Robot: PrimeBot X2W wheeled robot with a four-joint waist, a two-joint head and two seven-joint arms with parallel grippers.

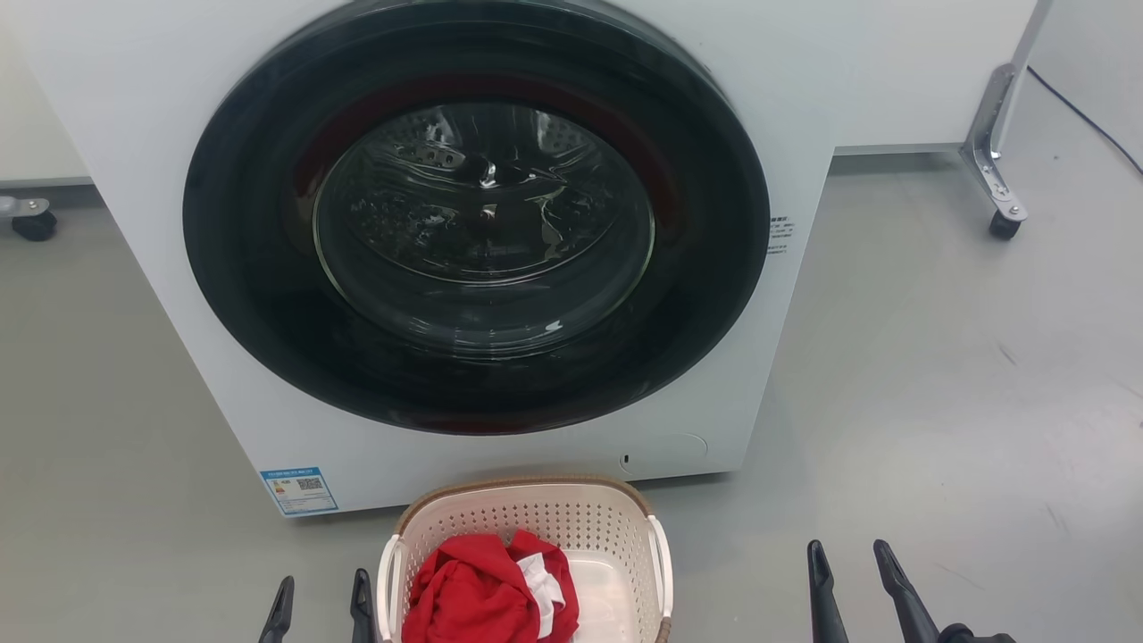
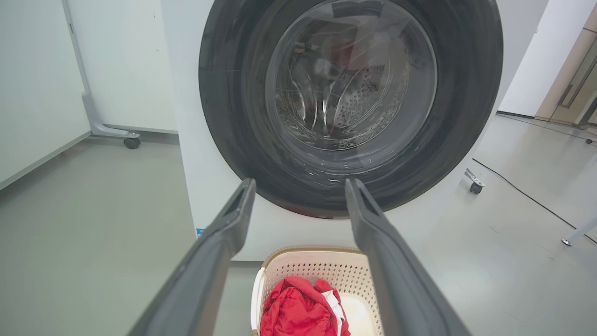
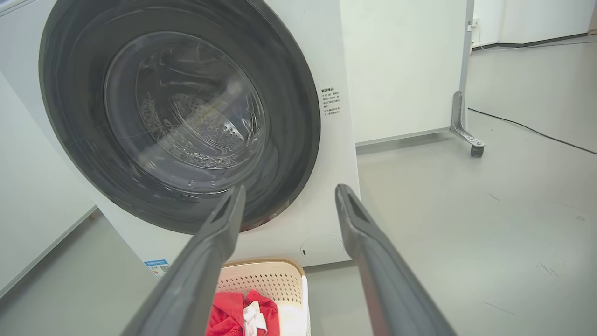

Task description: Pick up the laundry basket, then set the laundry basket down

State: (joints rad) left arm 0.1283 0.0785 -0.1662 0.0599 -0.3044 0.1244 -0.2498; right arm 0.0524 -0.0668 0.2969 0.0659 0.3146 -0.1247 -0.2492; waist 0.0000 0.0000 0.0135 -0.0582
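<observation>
Laundry basket [image 1: 536, 518] rests between left hand [image 1: 323, 579] and right hand [image 1: 846, 546], both parted.

My left claw [image 1: 323, 579] shows at the lower left of the head view as two slim black fingers that narrow to blunt, slightly rounded tips. My right claw [image 1: 848, 546], at the lower right, has the same two dark fingers, and at the bottom edge they run into a black rounded joint [image 1: 969, 636]. In the left wrist view my fingers [image 2: 210, 261] rise from the bottom edge as long, matte charcoal-grey bars, broad at the base and tapering upward, each with a shallow elongated recess just below the tip. In the right wrist view the fingers [image 3: 387, 280] look alike: same grey, same taper, same recess near the tip.
</observation>
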